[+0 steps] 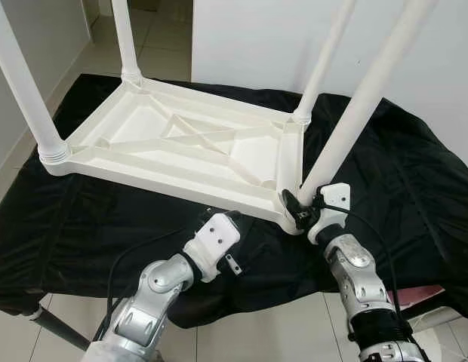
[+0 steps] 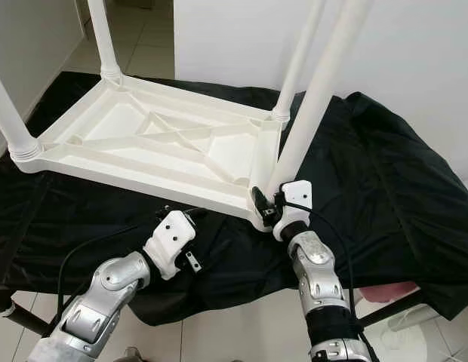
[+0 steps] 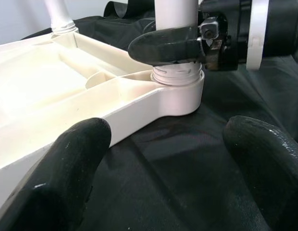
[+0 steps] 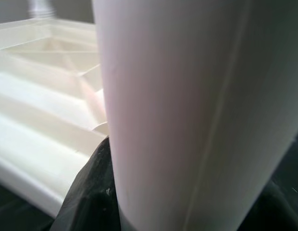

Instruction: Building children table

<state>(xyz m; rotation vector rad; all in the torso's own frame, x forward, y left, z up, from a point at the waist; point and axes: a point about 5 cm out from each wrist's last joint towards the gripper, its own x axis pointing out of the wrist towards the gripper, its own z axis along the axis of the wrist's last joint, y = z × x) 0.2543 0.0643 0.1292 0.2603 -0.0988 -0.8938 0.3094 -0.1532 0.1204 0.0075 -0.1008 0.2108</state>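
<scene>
A white plastic children's table top (image 1: 181, 143) lies upside down on a black cloth. Legs stand in all its corner sockets. The near-right leg (image 1: 355, 113) stands upright in its socket (image 3: 180, 91). My right gripper (image 1: 300, 205) is shut on the base of this leg, its black finger (image 3: 163, 45) wrapped around the leg just above the threaded collar. My left gripper (image 3: 168, 168) is open, low over the cloth just in front of the table's near edge, with nothing between its fingers (image 3: 67, 163).
The black cloth (image 1: 400, 166) covers a low surface and hangs over its front edge. Three other legs, among them the near-left leg (image 1: 23, 83) and the far-right leg (image 1: 324, 60), stand upright. A white wall is behind; tiled floor (image 1: 257, 332) lies in front.
</scene>
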